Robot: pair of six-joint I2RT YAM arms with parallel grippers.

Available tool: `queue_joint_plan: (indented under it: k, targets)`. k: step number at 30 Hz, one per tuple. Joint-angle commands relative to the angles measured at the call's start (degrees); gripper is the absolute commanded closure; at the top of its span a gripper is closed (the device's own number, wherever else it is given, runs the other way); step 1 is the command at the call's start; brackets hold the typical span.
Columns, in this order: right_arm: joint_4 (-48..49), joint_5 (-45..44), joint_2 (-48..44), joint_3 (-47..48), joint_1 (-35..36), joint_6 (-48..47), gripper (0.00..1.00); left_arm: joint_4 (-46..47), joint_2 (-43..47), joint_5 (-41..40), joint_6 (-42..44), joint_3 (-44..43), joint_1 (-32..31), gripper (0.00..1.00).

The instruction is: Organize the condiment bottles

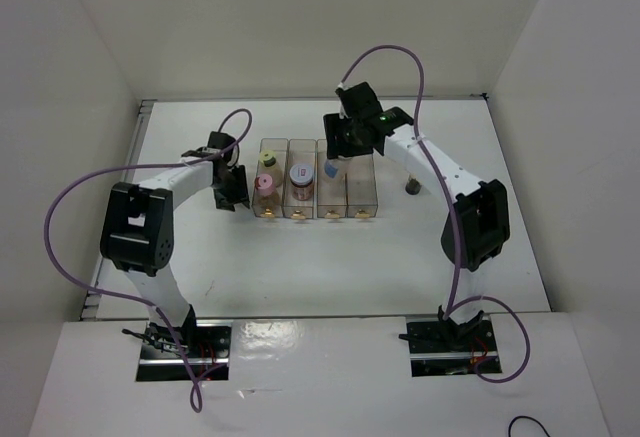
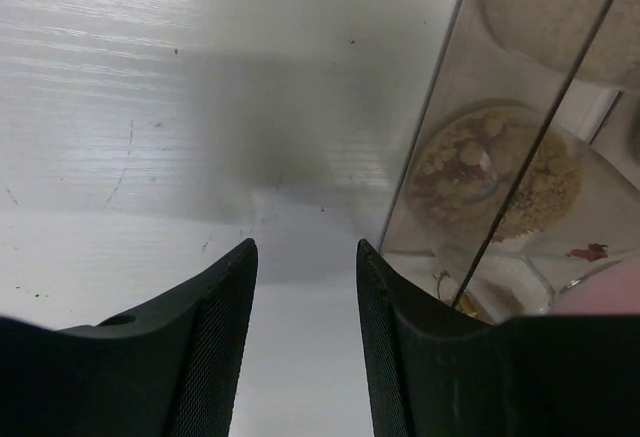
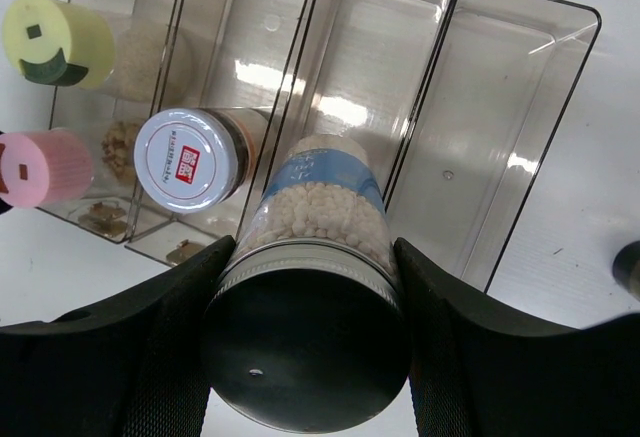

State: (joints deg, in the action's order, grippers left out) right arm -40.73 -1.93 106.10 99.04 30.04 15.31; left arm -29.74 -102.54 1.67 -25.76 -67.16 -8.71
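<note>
Right jaws around grey-capped cylinder (image 3: 315, 287)

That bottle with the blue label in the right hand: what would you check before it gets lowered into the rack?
1. Grip: right hand clamps the blue-label bottle on both sides: ok.
2. Target: third compartment beneath it looks bare: ok.
3. Tilt: the bottle leans, not upright: not ok.
4. Neighbour: white-lidded jar stands close in the next slot: cannot tell if it clears.
5. Left hand sits shut outside the rack, holding nothing: ok.
6. Slim dark bottle waits on the table: ok.
</note>
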Motion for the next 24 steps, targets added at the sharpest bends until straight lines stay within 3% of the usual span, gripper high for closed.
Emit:
queue_joint_plan:
  k: [1,6,11,15,24]
  targets:
    - [3.11,-1.14,0.07,2.91,1.16,-0.90,0.74,0.73,-0.73,0.70,-0.17,-0.96,-0.52,0.48]
    - [3.11,-1.14,0.07,2.29,1.16,-0.90,0.74,0.73,-1.26,0.70,-0.17,-1.48,-1.65,0.42]
    - [3.11,-1.67,0.59,1.77,1.16,-0.90,0.74,0.73,-1.26,0.70,-0.17,-1.49,-1.66,0.27]
    - [3.11,-1.67,1.21,1.77,1.69,-0.90,0.74,0.73,-1.26,0.70,-0.17,-1.49,-2.19,0.22]
    - [3.11,-2.81,2.97,1.77,1.69,-1.42,0.74,-2.69,-1.26,-5.80,-0.17,-2.81,-2.19,0.06]
